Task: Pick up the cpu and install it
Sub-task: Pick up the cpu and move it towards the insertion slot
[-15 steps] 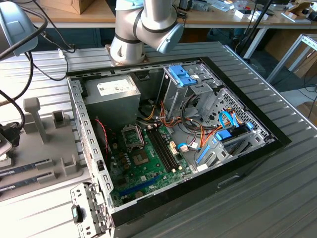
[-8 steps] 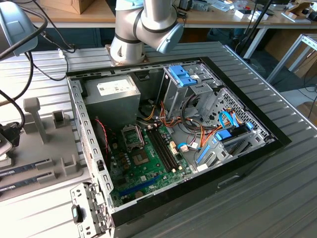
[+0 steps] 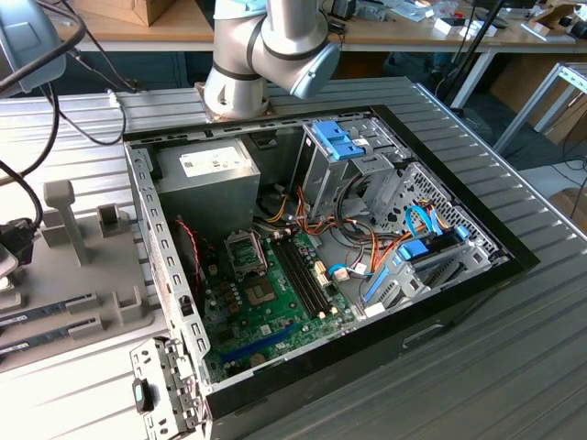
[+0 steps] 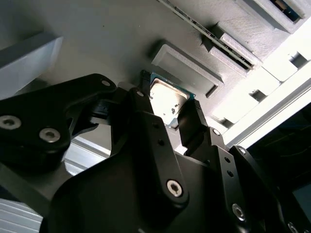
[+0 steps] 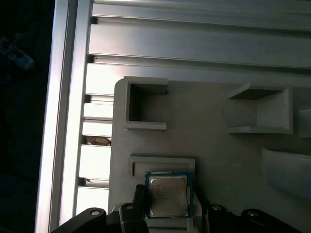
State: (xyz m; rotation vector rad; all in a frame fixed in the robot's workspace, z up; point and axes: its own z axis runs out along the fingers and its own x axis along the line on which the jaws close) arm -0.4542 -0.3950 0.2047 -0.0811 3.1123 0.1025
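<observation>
The cpu (image 5: 167, 194) is a small square chip with a silver metal top and a thin green rim. In both wrist views it sits between my gripper's (image 5: 167, 206) two black fingers, just off a shallow rimmed pocket (image 5: 163, 166) of the grey holder plate (image 5: 214, 126). One finger (image 4: 141, 104) lies against one edge of the cpu (image 4: 167, 97) and the other finger (image 4: 192, 121) against the opposite edge, so the gripper (image 4: 167, 110) is shut on it. In the exterior view the motherboard's socket (image 3: 246, 254) lies open inside the computer case (image 3: 312, 247).
Raised blocks and slots (image 5: 143, 104) stand on the holder plate. The grey power-supply box (image 3: 206, 174), drive cages (image 3: 353, 156) and cables (image 3: 404, 247) crowd the case. Memory sticks (image 3: 41, 312) lie on the grey fixture (image 3: 101, 275) at the exterior view's left. The table is ribbed aluminium (image 5: 68, 121).
</observation>
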